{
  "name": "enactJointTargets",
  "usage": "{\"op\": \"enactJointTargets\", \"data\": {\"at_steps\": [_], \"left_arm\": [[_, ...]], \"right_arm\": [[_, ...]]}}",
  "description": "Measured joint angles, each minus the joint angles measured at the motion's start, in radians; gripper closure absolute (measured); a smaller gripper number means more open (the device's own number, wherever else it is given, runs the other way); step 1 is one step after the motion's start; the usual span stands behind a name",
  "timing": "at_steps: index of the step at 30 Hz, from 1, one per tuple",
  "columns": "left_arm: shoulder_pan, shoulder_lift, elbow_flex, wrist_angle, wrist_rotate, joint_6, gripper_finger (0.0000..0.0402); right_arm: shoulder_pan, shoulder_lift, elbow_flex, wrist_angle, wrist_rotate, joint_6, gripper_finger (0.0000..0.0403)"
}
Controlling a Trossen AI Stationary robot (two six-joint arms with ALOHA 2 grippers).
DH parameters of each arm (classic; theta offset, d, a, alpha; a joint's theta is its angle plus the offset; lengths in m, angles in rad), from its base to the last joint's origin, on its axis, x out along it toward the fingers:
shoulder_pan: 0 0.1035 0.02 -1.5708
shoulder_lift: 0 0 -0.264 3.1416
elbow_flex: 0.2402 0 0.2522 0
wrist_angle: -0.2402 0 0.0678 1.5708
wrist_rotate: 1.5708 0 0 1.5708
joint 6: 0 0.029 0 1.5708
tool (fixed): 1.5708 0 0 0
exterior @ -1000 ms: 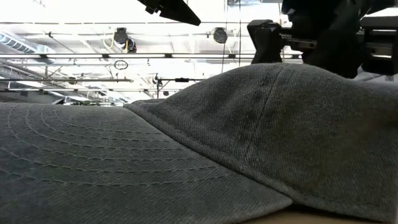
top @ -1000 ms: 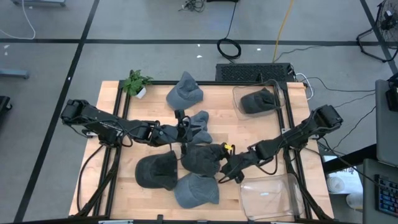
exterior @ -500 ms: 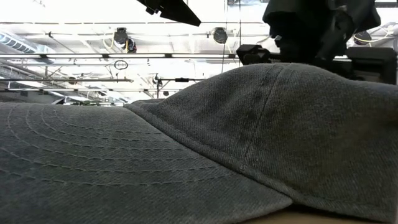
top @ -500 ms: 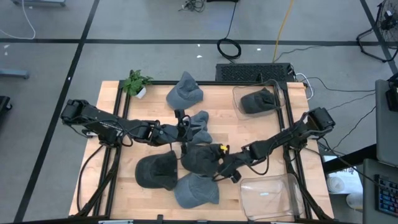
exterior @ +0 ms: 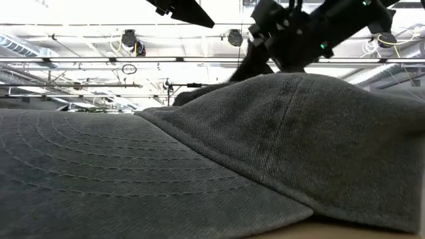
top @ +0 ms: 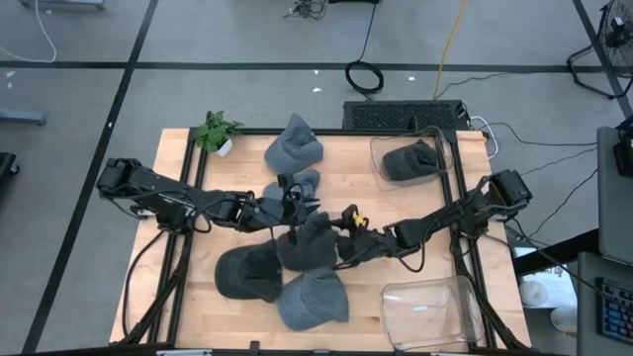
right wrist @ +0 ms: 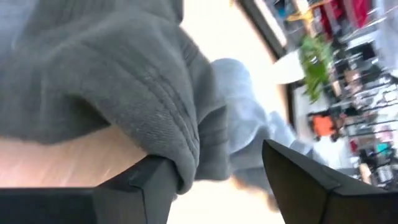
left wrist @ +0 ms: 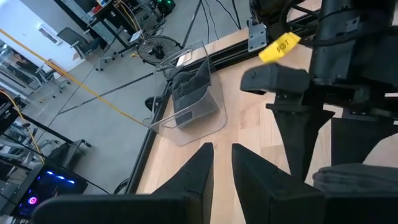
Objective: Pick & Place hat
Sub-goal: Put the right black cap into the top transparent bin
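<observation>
Inspecting the middle of the table (top: 396, 203): dark grey hat (top: 307, 247) lying in the centre of a cluster, touching a black cap (top: 247, 272) on its left-arm side and a lighter grey cap (top: 315, 301) toward the front edge. Reaching in from the right side, right gripper (top: 341, 249) sitting at the hat's right-hand edge, fingers apart with a fold of the hat's fabric lying against one finger (right wrist: 134, 183) and the other finger standing clear; not yet closed, so counting this as open and straddling the rim. Lying directly ahead of the right gripper, hat extending away from it toward the left arm. Hovering over the far side of the same hat, left gripper (top: 295, 203), fingers (left wrist: 193, 177) nearly together with a narrow gap and holding nothing. Judging the right arm as the nearer and better-placed for the pick. Waiting well to the right: empty clear bin (top: 427, 311) at the front corner and a second clear bin (top: 381, 178) at the back already containing a hat (top: 408, 160). Judging closure on the rim as the pending step.
</observation>
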Motion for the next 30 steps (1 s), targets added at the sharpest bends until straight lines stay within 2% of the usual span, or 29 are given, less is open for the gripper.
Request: {"op": "enactJointTargets", "data": {"at_steps": [3, 7, 10, 19, 22, 25, 30], "left_arm": [[0.000, 0.000, 0.000, 0.000, 0.000, -0.002, 0.0334], [0.000, 0.000, 0.000, 0.000, 0.000, -0.002, 0.0334], [0.000, 0.000, 0.000, 0.000, 0.000, -0.002, 0.0334], [0.000, 0.000, 0.000, 0.000, 0.001, -0.026, 0.0334], [0.000, 0.000, 0.000, 0.000, 0.002, -0.031, 0.0334], [0.000, 0.000, 0.000, 0.000, 0.002, -0.031, 0.0334], [0.000, 0.000, 0.000, -0.001, 0.002, -0.031, 0.0334]], "right_arm": [[0.000, 0.000, 0.000, 0.068, -0.069, -0.059, 0.0197], [0.000, 0.000, 0.000, 0.058, -0.267, -0.149, 0.0206], [-0.011, 0.016, 0.000, 0.054, -0.369, -0.164, 0.0206], [-0.059, 0.123, 0.000, 0.125, -0.388, -0.155, 0.0208], [-0.059, 0.132, 0.000, 0.150, -0.387, -0.161, 0.0219], [-0.056, 0.130, 0.000, 0.176, -0.386, -0.160, 0.0257], [-0.042, 0.080, 0.000, 0.175, -0.385, -0.150, 0.0380]]}}
